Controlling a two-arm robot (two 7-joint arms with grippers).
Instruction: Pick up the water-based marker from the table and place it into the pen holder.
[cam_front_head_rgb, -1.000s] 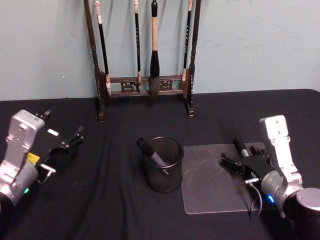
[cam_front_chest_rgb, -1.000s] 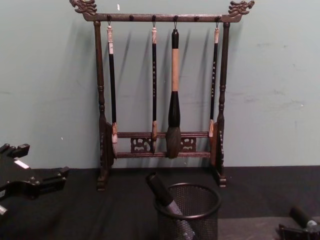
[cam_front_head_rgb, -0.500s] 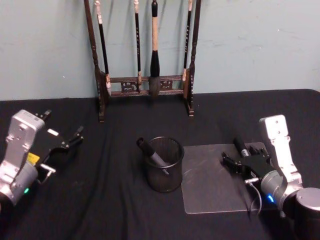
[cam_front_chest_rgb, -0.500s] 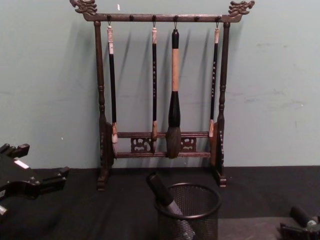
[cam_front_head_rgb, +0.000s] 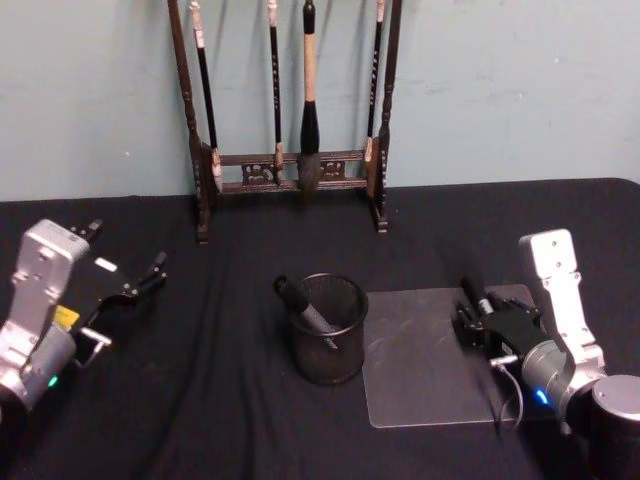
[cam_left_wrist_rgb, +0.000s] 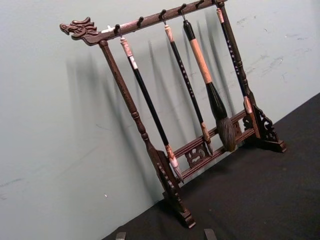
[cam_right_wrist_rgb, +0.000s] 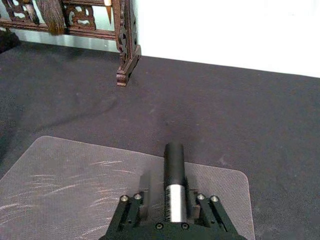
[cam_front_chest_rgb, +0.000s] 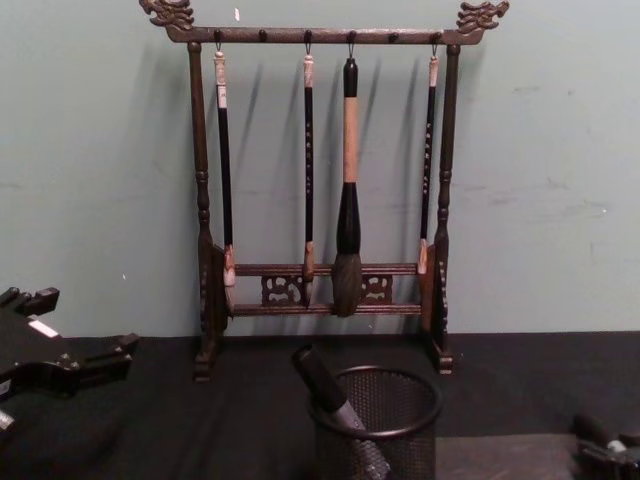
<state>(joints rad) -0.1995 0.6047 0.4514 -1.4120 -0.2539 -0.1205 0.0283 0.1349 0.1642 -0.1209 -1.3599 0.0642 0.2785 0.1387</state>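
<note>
A black and silver water-based marker (cam_front_head_rgb: 470, 296) lies on a clear mat (cam_front_head_rgb: 420, 370) right of the pen holder (cam_front_head_rgb: 330, 345), a black mesh cup. My right gripper (cam_front_head_rgb: 472, 322) is closing on the marker's near end, low over the mat. From the right wrist the marker (cam_right_wrist_rgb: 175, 172) sticks out forward between the fingers of the right gripper (cam_right_wrist_rgb: 172, 202). Another dark marker (cam_front_head_rgb: 303, 305) leans inside the pen holder (cam_front_chest_rgb: 377, 425). My left gripper (cam_front_head_rgb: 140, 285) rests open at the far left, away from everything.
A tall dark wooden brush rack (cam_front_head_rgb: 290, 170) with several hanging brushes stands against the wall behind the cup. Black cloth (cam_front_head_rgb: 220, 400) covers the table. The left wrist view looks at the rack (cam_left_wrist_rgb: 200, 120) over the black table.
My right gripper's fingers are drawing together onto the marker, which shifted slightly left on the mat. The left arm has not moved.
</note>
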